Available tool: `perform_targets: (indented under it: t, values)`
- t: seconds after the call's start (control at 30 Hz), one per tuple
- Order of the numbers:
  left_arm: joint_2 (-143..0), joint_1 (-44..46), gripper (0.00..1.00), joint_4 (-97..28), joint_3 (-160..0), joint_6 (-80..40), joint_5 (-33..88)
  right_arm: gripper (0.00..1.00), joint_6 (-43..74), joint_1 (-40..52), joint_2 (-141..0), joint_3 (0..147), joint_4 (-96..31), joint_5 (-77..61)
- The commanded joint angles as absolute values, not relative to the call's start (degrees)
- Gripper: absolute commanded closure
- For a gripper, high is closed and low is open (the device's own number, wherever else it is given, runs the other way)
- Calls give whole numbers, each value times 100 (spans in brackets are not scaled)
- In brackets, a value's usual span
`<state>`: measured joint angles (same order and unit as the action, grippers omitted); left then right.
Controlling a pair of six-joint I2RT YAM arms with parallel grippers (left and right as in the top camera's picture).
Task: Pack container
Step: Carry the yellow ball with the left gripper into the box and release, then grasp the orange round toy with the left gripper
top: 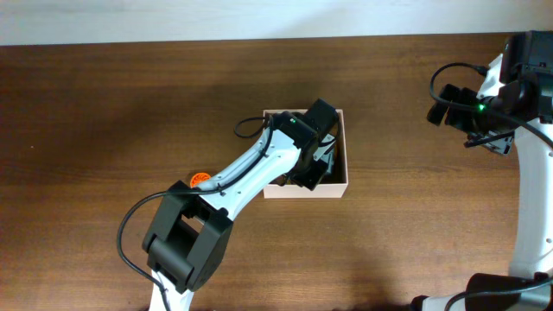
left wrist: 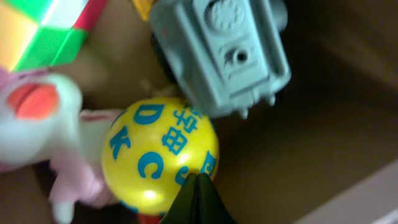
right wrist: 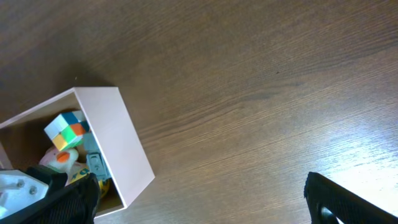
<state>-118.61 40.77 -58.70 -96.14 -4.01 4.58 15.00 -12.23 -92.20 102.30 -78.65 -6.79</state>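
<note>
The container [top: 304,191], a square box with white walls and a tan inside, stands mid-table. My left gripper [top: 316,162] is down inside it. In the left wrist view its fingers [left wrist: 198,198] are shut together with nothing between them, tips at a yellow ball with blue letters [left wrist: 160,155]. Around the ball on the box floor [left wrist: 298,143] lie a grey toy [left wrist: 224,53], a coloured cube [left wrist: 43,28] and a white and pink plush [left wrist: 43,118]. My right gripper [top: 442,102] is far to the right, open and empty [right wrist: 199,205]. The right wrist view shows the container's white wall [right wrist: 121,143].
A small orange object [top: 200,180] lies on the wooden table beside the left arm, left of the box. The left arm's body covers the box's left half from above. The right arm's base and cables are at the right edge.
</note>
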Motion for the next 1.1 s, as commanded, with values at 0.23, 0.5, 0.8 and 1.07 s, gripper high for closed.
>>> perform_targets:
  t: [0.23, 0.5, 0.8, 1.07]
  values:
    - [-11699, 3944, 78, -6213, -10567, -515, 292, 0, 1479, -1240, -9220, 10215, -7865, -687]
    - [-11212, 3653, 39, -7771, -12191, -526, -687, 0, 1476, -1240, -9220, 10215, -7867, -687]
    - [-10884, 2377, 32, -9349, -12195, -969, -1286, 0, 1479, -1240, -9220, 10215, -7867, -687]
    - [-10884, 1140, 30, -8486, -10903, -792, -237, 0, 1479, -1240, -9220, 10215, -7867, -687]
